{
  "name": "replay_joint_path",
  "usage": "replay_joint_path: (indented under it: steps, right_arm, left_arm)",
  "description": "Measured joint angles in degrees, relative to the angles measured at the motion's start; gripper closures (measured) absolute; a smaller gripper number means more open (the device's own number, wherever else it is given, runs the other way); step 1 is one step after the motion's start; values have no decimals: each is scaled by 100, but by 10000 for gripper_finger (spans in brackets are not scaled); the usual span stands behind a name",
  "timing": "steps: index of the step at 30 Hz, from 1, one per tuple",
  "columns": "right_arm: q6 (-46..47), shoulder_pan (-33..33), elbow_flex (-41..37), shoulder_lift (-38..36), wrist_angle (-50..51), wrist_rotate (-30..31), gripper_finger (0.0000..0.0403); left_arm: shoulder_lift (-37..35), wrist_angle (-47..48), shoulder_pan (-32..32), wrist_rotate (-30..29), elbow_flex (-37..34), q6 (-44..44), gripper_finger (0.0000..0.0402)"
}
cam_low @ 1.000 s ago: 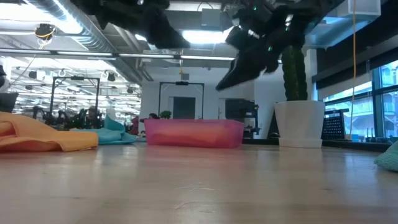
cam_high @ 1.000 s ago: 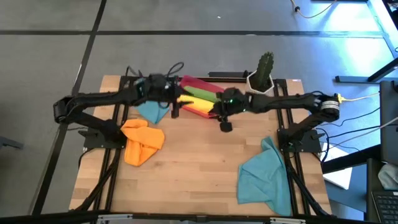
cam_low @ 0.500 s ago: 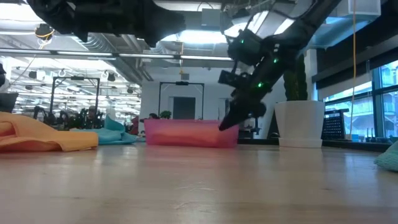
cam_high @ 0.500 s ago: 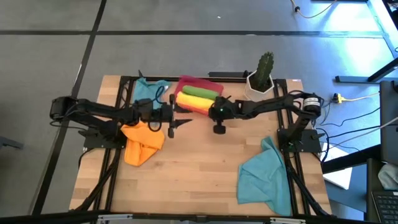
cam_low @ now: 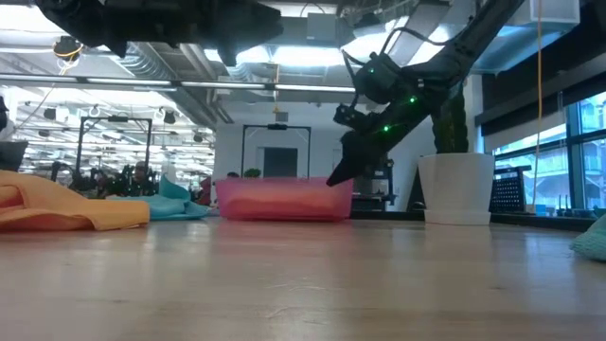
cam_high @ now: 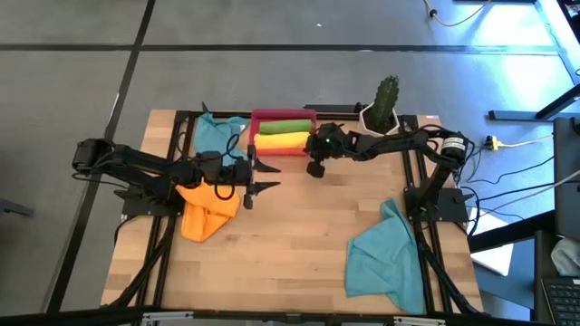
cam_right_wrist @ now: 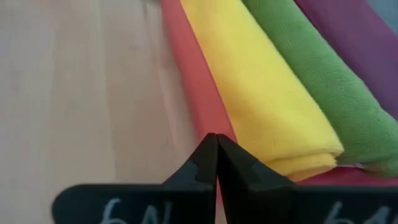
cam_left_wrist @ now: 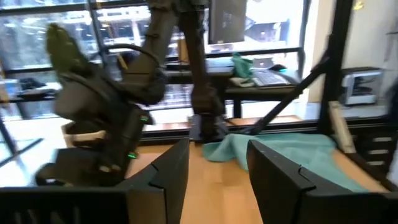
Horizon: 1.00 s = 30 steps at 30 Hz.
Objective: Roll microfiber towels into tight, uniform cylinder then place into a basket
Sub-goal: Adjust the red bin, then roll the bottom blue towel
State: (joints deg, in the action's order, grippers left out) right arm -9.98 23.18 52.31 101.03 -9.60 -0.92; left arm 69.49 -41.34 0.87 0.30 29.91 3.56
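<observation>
Table (cam_high: 290, 244): bare wood | room: glazed lab | left fingers (cam_left_wrist: 168, 171) apart | right fingers (cam_right_wrist: 205, 155) together, empty

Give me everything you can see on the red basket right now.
The basket is a shallow, rectangular red plastic tray with rounded corners, flat on the far middle of the wooden table. It holds two rolled towels side by side: the yellow roll nearer the table's middle, the green roll behind it. The right end effector, shut, sits at its near right corner; the right wrist view puts its tips at the rim, but contact cannot be confirmed.
</observation>
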Motion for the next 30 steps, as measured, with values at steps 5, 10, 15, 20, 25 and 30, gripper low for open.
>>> replay_joint_path:
  steps: [5,10,15,20,25,30]
  right_arm:
    - [97,-263,4,-448,412,-228,394]
    - [228,-814,4,-1239,1113,-301,394]
    - [492,-1675,-10,-2063,1661,-248,394]
    - [684,-2892,-301,-2700,1848,126,394]
    - [1788,-4039,-756,-2959,1840,128,394]
    - [3243,-5142,-1061,-2955,1844,322,392]
  left_arm:
    - [-6,-44,-481,-263,2,-91,251]
    - [-9,-39,-1202,-884,2,-45,251]
    - [-9,-44,-1967,-1597,2,19,251]
    - [10,-77,-2501,-2186,4,-423,251]
    - [359,-93,-2887,-2251,11,-1301,251]
    - [906,-330,-3149,-2364,4,-1699,251]
